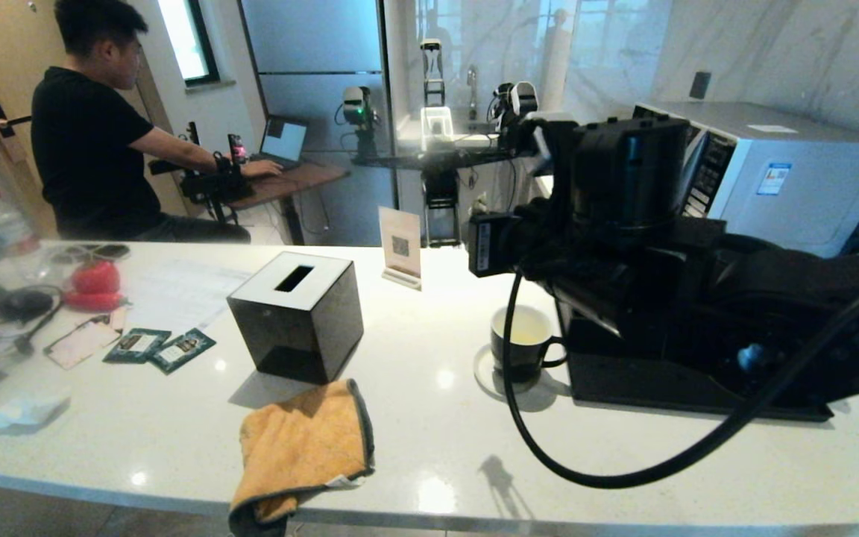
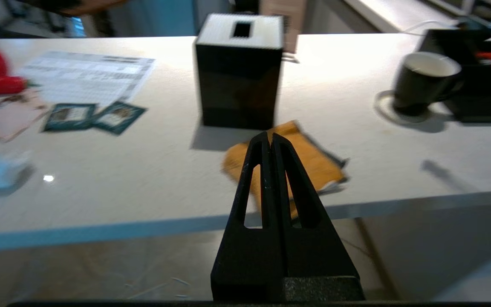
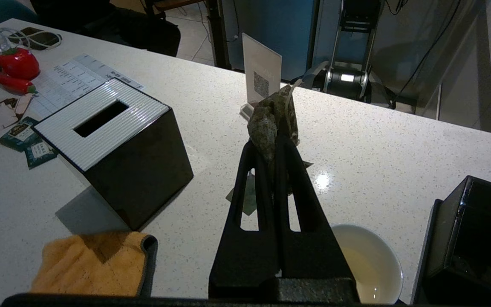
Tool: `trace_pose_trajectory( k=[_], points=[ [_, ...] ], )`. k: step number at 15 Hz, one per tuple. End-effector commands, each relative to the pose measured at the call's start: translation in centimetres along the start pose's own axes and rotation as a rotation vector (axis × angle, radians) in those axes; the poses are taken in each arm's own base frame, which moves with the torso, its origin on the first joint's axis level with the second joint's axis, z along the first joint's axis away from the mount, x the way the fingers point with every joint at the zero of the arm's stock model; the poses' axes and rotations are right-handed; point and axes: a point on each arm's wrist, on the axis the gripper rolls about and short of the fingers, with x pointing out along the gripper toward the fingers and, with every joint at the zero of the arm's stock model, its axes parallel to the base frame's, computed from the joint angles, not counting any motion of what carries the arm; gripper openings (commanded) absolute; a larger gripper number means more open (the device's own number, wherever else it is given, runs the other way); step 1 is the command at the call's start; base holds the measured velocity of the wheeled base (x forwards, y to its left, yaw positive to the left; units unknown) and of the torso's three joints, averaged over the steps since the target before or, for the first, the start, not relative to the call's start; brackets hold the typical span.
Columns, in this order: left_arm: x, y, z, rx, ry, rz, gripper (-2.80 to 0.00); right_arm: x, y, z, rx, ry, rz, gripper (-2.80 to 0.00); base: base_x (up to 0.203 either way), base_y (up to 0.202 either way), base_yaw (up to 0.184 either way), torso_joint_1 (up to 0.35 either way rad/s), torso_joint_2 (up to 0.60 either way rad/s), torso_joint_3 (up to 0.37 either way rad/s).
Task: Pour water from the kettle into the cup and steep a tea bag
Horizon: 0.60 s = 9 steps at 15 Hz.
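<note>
On the far left of the white table (image 1: pixel 429 388) lie a red strawberry-shaped object (image 1: pixel 94 280), a printed paper sheet (image 1: pixel 180 291) and two flat dark green packets (image 1: pixel 159 347), with a crumpled pale tissue (image 1: pixel 23 409) nearer the front edge. To their right stands a black tissue box (image 1: pixel 297 313) with a white slotted top, and in front of it an orange cloth (image 1: pixel 303 447) droops over the table's edge. The left end effector (image 2: pixel 270 140) hangs off the front of the table, out past that cloth, its two black fingers pressed together on nothing. Behind the box stands a small card sign (image 1: pixel 400 247) with a code printed on it. Further right the cup (image 1: pixel 523 343) sits on a white coaster (image 1: pixel 485 377), its handle turned toward a black tray (image 1: pixel 698 388) just beside it; pale yellowish liquid shows in the cup's white inside. The right end effector (image 3: pixel 276 143) is raised above the table, high over the cup, its fingers clamped on the tea bag (image 3: pixel 267 123), which stands up out of the fingertips as a mottled grey-green pouch with a thin string running from its top. In the head view the right arm's black bulk covers most of the tray. A white microwave oven (image 1: pixel 772 171) stands at the far right against the wall.
</note>
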Motion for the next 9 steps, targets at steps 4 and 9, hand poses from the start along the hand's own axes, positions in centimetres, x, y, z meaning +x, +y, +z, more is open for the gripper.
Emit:
trace_pose_trajectory(
  k=[4,9],
  points=[
    [6.3,0.5,5.0,-0.06,0.127,-0.134,-2.8,-0.1,0.0,0.5,0.007,-0.017,0.0,-2.8,0.0,0.0,0.0,0.0,0.0,0.0],
    [14.1,0.1,6.8,-0.087,0.144,-0.311,-2.8,0.1,0.1,0.6,0.008,-0.037,0.002,-2.8,0.0,0.0,0.0,0.0,0.0,0.0]
  ],
)
